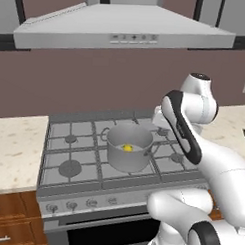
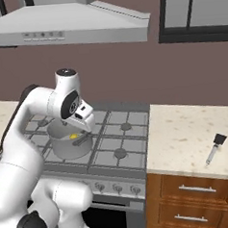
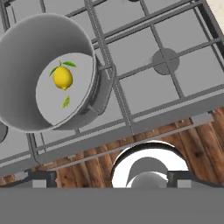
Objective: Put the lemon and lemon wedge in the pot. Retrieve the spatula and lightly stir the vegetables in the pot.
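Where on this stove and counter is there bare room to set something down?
Free: the burners around the pot, and the counter between stove and spatula. The pot's floor already holds the lemon.

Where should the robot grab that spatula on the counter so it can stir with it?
Probably by the pale handle of the spatula, near its end, coming straight down from above. It lies flat on the counter right of the stove, dark blade pointing away, so the handle is the narrow part the open hand can close across.
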